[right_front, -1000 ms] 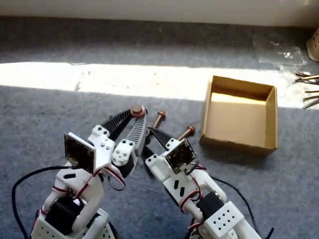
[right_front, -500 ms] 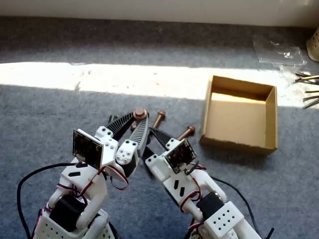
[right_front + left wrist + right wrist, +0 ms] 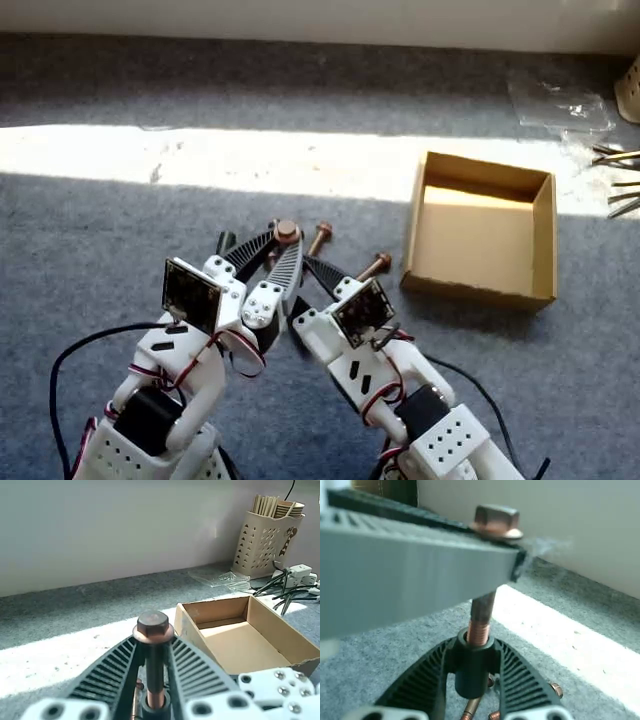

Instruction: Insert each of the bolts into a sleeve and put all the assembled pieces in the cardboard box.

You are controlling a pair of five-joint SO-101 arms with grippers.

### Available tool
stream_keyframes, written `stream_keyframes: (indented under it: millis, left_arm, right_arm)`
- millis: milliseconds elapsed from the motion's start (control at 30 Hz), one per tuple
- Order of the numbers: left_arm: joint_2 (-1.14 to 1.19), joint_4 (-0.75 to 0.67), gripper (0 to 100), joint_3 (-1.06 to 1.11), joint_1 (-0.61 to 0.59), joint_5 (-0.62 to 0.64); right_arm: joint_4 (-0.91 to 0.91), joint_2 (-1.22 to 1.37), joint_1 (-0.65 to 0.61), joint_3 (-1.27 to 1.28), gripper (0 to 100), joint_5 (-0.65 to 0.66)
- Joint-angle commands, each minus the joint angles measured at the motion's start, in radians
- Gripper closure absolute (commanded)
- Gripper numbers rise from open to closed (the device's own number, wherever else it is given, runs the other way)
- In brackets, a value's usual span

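**Current step: bolt insertion, first assembly.**

- The left claw (image 3: 153, 641) is closed on a copper-headed bolt (image 3: 153, 625). It grips the shank just under the flanged head, and the bolt stands close to upright.
- The right claw (image 3: 471, 666) is closed around a black sleeve (image 3: 470, 675) and holds it bore-up directly beneath the bolt.
- In the right wrist view the threaded end of the bolt meets the sleeve mouth and appears to have just entered. Most of the shank is exposed between the two claws, so the bolt is judged not yet seated.
- In the high view both claws meet over the grey carpet (image 3: 90, 230), near the cardboard box (image 3: 478, 288) but apart from it.
- The box stands open side up, and the visible part of its floor shows no assembled pieces.
- Two loose bolts (image 3: 320, 238) (image 3: 375, 266) lie on the carpet between the claws and the box.

**Next move (judgement).**

1. Lower the bolt straight along the sleeve axis until the flange nears the sleeve top. Keep the sleeve steady, since any tilt is likely to jam the threads at the mouth.
2. Release one claw only, so that the other retains the assembly.
3. Carry the assembly over the box wall and set it inside.

The two loose bolts remain to be assembled, so the task is judged to be at an early stage.
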Motion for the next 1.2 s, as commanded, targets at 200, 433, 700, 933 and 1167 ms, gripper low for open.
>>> stream_keyframes:
  millis: [200,433,700,933,1167]
  left_arm:
    - [-0.012,-0.029,100,0.019,-0.068,0.005]
    - [-0.012,-0.029,100,0.068,-0.076,0.006]
    - [-0.012,-0.029,100,0.113,-0.082,0.005]
    - [-0.012,-0.029,100,0.124,-0.082,0.005]
    - [-0.012,-0.029,100,0.122,-0.084,0.003]
  right_arm:
    - [-0.018,-0.016,-0.007,0.079,99.4,-0.006]
    - [-0.018,-0.016,-0.007,0.079,99.4,-0.006]
    - [-0.018,-0.016,-0.007,0.079,99.4,-0.006]
    - [-0.018,-0.016,-0.007,0.079,99.4,-0.006]
    - [-0.018,-0.016,-0.007,0.079,99.4,-0.006]
